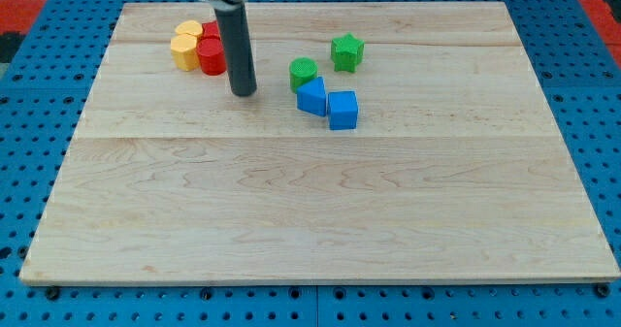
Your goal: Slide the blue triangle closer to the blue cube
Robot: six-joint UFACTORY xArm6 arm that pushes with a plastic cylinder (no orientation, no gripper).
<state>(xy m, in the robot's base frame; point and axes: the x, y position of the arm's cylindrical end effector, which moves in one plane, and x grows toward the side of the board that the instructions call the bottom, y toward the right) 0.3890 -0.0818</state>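
Observation:
The blue triangle [311,96] lies on the wooden board, touching the left side of the blue cube [343,110]. A green cylinder [304,72] sits just above the triangle, touching or nearly touching it. My tip [244,92] rests on the board to the left of the blue triangle, with a gap of bare wood between them. The rod rises from there to the view's top.
A green star-shaped block [346,51] sits above and right of the blue pair. At the upper left, two yellow blocks [184,46] and two red blocks [212,53] are clustered just left of the rod. The board [310,220] is edged by blue pegboard.

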